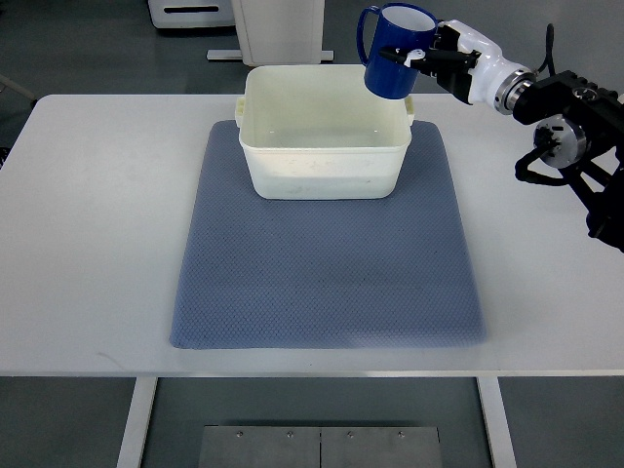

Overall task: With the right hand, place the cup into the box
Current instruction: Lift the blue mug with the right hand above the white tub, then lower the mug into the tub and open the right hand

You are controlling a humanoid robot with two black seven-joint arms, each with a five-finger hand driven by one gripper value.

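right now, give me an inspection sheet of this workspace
surface: white table with a blue-grey textured mat on it
job's things: blue handled cup held above the far right corner of the cream plastic box; box looks empty
clutter: nothing seen
hands: right hand shut on the cup; left not in view
cables: black cable by the right arm
surroundings: grey floor, white equipment base behind the table

A big white table (pixel 88 244) stands on a gray floor (pixel 68 429). A blue mat (pixel 322 283) lies on the table. Behind it are white furniture pieces (pixel 278 29), and a metal plate (pixel 317 447) is on the floor below.
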